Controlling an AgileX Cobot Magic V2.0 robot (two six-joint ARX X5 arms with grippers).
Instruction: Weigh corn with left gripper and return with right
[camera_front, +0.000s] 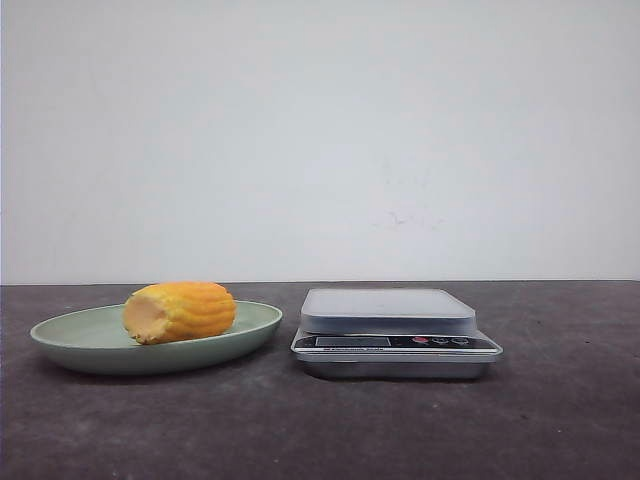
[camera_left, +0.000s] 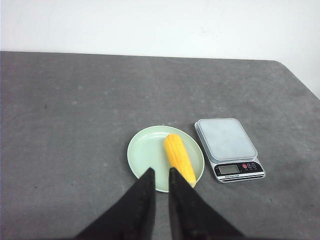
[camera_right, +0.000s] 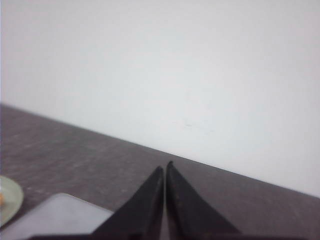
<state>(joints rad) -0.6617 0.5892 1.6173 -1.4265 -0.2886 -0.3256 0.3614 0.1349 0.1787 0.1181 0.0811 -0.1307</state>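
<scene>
The corn (camera_front: 180, 311), a yellow-orange cob piece with a paler cut end, lies on a pale green plate (camera_front: 70, 335) at the left. In the left wrist view the corn (camera_left: 179, 157) lies on the plate (camera_left: 145, 152), well below and beyond my left gripper (camera_left: 161, 171), whose black fingers stand a narrow gap apart with nothing between them. A silver kitchen scale (camera_front: 395, 330) stands right of the plate, its platform bare; it also shows in the left wrist view (camera_left: 229, 148). My right gripper (camera_right: 165, 166) is shut and empty, above the table near the scale's platform (camera_right: 60, 215). No gripper shows in the front view.
The dark grey table (camera_front: 560, 400) ends at a white wall behind. In the left wrist view the table's right edge (camera_left: 300, 80) runs well away from the scale. A sliver of the plate (camera_right: 7, 197) shows in the right wrist view.
</scene>
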